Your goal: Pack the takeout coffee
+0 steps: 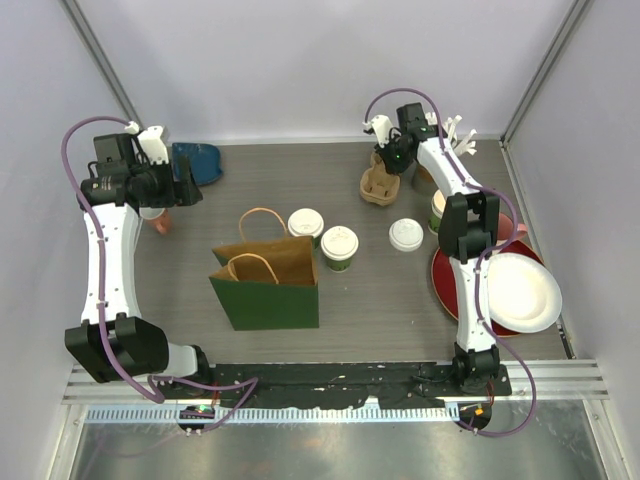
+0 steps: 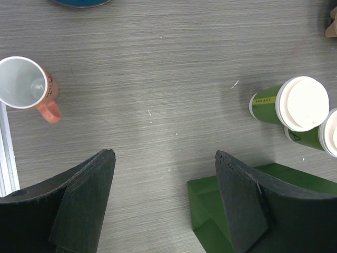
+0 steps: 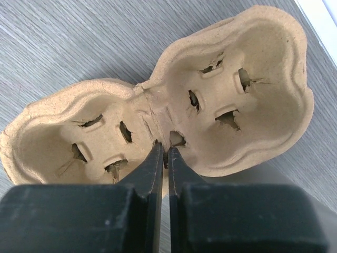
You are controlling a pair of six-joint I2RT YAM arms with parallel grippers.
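Your right claw (image 3: 163,152) pinches nearly shut on the centre ridge of the pulp cup carrier (image 3: 226,100), likely to fetch it. Two lidded coffee cups (image 1: 339,246) wait beside the paper bag (image 1: 266,295). Your left claw (image 2: 164,155) hangs wide open, empty.

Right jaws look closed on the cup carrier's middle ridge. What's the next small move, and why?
Probably lift the carrier slightly and carry it toward the two lidded cups. The right gripper pinches its centre ridge, both wells are empty, and the cups stand apart from it beside the green bag.
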